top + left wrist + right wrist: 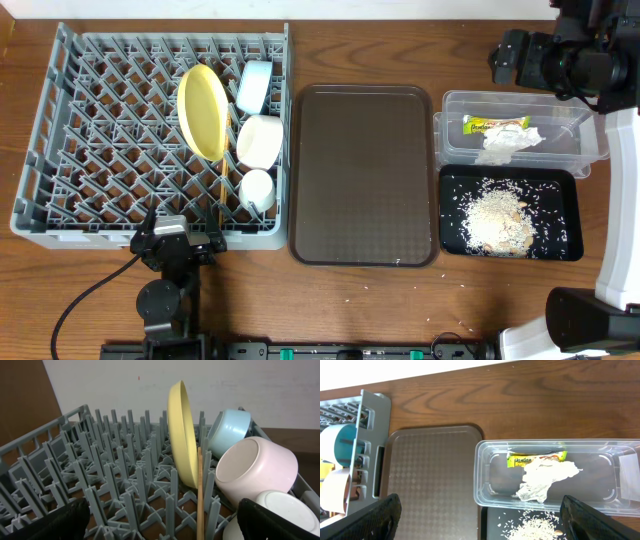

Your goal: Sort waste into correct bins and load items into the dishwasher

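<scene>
Bench (400,40) layout, with every position taken from the brown serving tray (362,175) lying at the centre.

**Left of the tray:** the grey dish rack (100,130) is sitting just beside the tray's left edge.
- The left hand (180,240) is hovering at the rack's front wall, left of the tray's near corner. Its fingers (270,520) are spread wide and are gripping nothing.
- The dishes are all standing in the part of the rack closest to the tray.
- The round yellow plate (203,110) is standing on edge among the pegs, one row farther from the tray than the bowls.
- The wooden chopsticks (200,495) are lying lengthwise among the pegs, between the plate and the cup.
- The light blue bowl (255,85) is resting on its side level with the tray's far edge.
- The white bowl (260,140) is resting on its side level with the tray's middle.
- The small pale cup (257,189) is resting level with the tray's near half.

**Right of the tray:** the two bins are lying side by side.
- The clear plastic tub (590,140) is sitting level with the tray's far half. It is holding the green-yellow snack wrapper (495,125), and the crumpled white napkin (508,143) is partly covering the wrapper.
- The glossy black tray (565,185) is sitting level with the brown tray's near half, with the loose cooked rice (495,220) heaped in its left part.
- A few stray grains (460,325) are lying on the bench in front of the brown tray's right corner.
- The right hand (545,62) is hanging above the bench, right of the tray's far corner and beyond the tub. Its fingers (375,520) are parted fully and are carrying nothing.
</scene>
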### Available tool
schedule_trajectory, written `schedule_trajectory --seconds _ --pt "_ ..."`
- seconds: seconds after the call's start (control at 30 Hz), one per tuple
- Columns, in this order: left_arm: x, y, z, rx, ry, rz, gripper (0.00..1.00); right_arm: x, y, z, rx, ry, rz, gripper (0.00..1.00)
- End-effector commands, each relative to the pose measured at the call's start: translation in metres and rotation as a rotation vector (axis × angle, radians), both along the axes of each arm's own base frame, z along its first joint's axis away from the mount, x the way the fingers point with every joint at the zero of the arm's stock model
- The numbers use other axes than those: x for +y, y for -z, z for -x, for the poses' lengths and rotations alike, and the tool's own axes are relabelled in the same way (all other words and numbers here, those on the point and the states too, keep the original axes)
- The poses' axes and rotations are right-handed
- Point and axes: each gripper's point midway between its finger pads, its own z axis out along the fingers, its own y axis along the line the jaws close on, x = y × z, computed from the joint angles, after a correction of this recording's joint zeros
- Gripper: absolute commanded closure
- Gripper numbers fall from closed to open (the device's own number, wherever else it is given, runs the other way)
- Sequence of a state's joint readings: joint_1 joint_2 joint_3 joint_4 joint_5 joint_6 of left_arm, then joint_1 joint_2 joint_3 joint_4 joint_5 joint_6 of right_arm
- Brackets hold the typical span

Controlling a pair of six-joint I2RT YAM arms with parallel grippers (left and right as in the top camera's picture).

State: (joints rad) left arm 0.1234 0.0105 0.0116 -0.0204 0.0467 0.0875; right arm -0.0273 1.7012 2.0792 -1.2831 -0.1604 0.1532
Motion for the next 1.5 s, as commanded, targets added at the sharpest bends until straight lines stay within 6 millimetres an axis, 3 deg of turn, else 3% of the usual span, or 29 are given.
schedule_trajectory --seconds 0.0,0.4,0.67,0.83,0.93,1.07,1.23,1.47 --pt "0.004 0.014 0.002 0.054 -0.022 -0.017 0.05 0.004 0.002 0.0 0.006 -0.001 -0.008 0.01" --pt "0.004 0.014 0.002 0.054 -0.022 -0.017 0.06 -0.008 0.003 0.002 0.008 0.007 0.074 0.01" --pt "0.004 0.014 0.002 0.054 -0.022 -0.017 0.06 -0.009 -0.043 -0.021 -0.219 -0.039 0.163 0.01" --pt "0.004 0.014 0.002 0.054 -0.022 -0.017 0.06 -0.004 -0.077 -0.014 -0.347 -0.063 0.196 0.01" --pt "0.004 0.014 0.002 0.054 -0.022 -0.017 0.06 -0.004 -0.079 -0.007 -0.408 -0.05 0.187 0.01" --pt "0.004 0.014 0.002 0.054 -0.022 -0.017 0.06 -0.003 -0.061 0.008 -0.48 -0.043 0.179 0.01" --pt "0.004 0.014 0.002 0.054 -0.022 -0.017 0.06 0.0 -0.016 0.039 -0.572 -0.037 0.152 0.01" --pt "0.004 0.014 0.002 0.054 -0.022 -0.017 0.05 0.0 0.083 0.087 -0.686 0.037 0.045 0.01"
